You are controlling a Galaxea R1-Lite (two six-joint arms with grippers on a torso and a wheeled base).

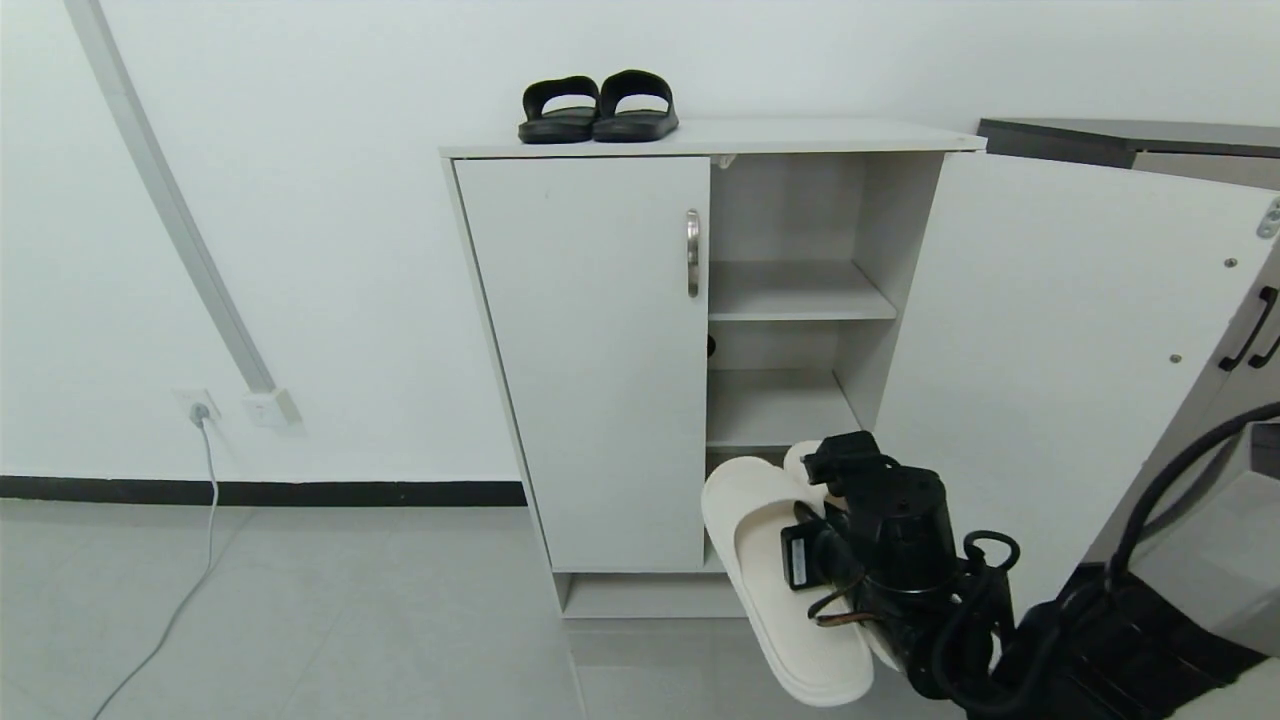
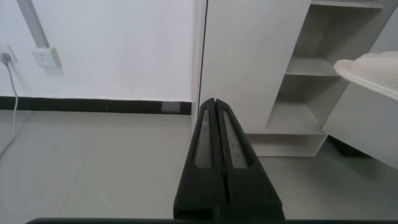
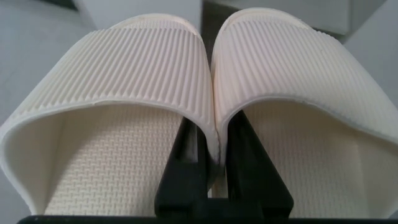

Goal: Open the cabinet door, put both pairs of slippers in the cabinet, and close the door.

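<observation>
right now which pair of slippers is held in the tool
The white pair, clamped at the inner straps by the right tool in front of the open cabinet. The black pair sits untouched on the cabinet's top.

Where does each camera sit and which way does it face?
Head view: on the robot's head, looking forward and down at the cabinet with black slippers on top; the right arm shows, carrying white slippers.
Left wrist view: on the left wrist, facing the cabinet across the floor; the shut left gripper shows.
Right wrist view: on the right wrist, looking along the right gripper, shut on the white slippers' straps.
Shared: head and left wrist views both show the cabinet shelves and white slippers.
</observation>
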